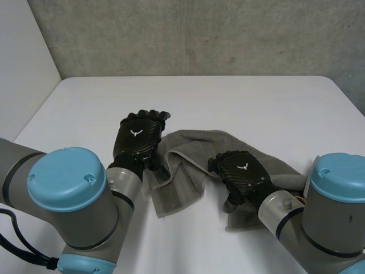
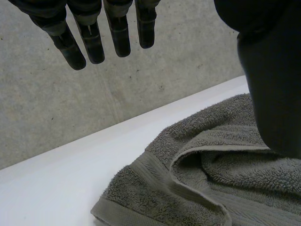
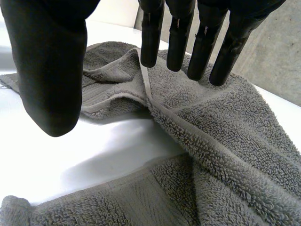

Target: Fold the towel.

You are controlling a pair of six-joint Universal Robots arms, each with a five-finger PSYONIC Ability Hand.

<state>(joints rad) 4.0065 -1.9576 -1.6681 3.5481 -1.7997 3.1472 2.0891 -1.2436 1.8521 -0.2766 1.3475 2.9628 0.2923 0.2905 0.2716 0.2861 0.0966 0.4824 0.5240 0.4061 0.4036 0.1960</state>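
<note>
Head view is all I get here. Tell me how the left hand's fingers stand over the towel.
Observer: The left hand's fingers are straight and clear of the towel, holding nothing.
Operator: Now report the right hand.
Observer: The right hand is open too, its fingers straight over a raised edge of the towel, thumb apart from them.
Operator: Say what lies beneath that thumb.
Observer: Bare table, in a gap between two parts of the towel.
</note>
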